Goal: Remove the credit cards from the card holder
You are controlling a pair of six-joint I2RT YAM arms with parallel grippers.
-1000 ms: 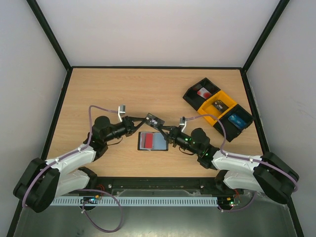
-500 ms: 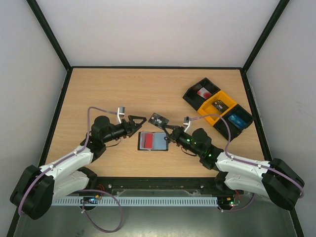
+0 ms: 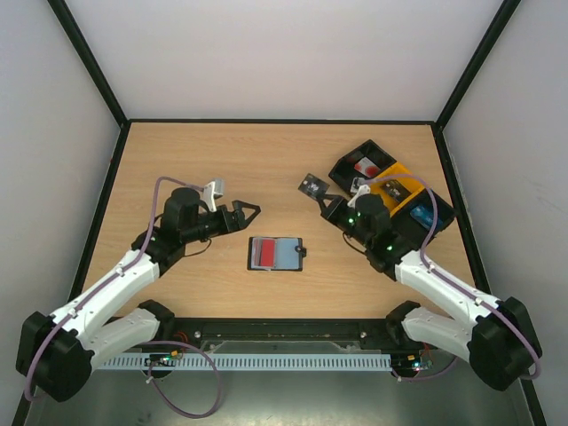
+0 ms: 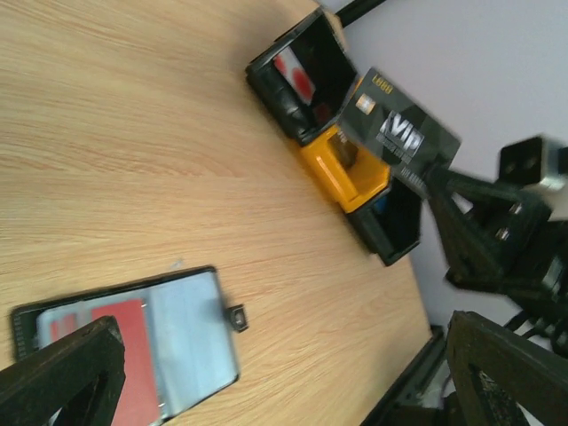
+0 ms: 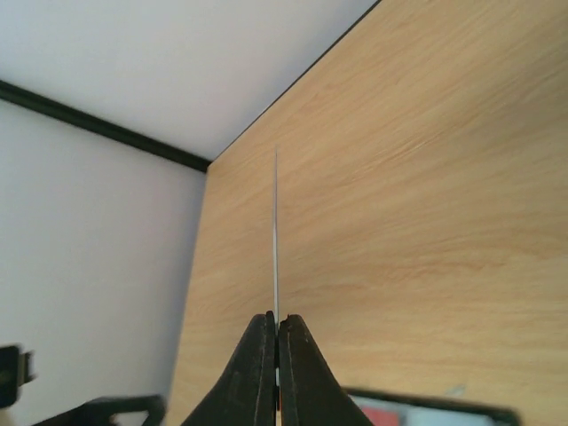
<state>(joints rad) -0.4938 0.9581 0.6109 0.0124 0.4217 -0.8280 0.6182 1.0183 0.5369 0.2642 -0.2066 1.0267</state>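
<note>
Top view, card holder: I am seeing the card holder [image 3: 282, 255] lying open and flat on the wooden surface [image 3: 177, 160], between the two arms and touched by neither.
Top view, red-marked card: a red-marked card [image 3: 263, 252] is sitting in the holder's left sleeve; the right sleeve is showing pale grey-blue.
Top view, left gripper: the left gripper [image 3: 248, 216] is hovering up and to the left of the holder, its jaws spread wide with nothing between them.
Top view, right gripper: the right gripper [image 3: 321, 197] is pinching a dark credit card [image 3: 311, 185] by one edge, near the row of bins [image 3: 344, 167] and well apart from the holder.
Left wrist view, holder: the open holder is lying low in the frame between my parted jaws, its red-marked card facing up.
Left wrist view, dark card: the card is showing pale lettering and is being held up in front of the black and yellow bins.
Right wrist view, jaws: the jaws are clamping the dark card, which I am seeing edge-on as a thin upright line above the surface.
</note>
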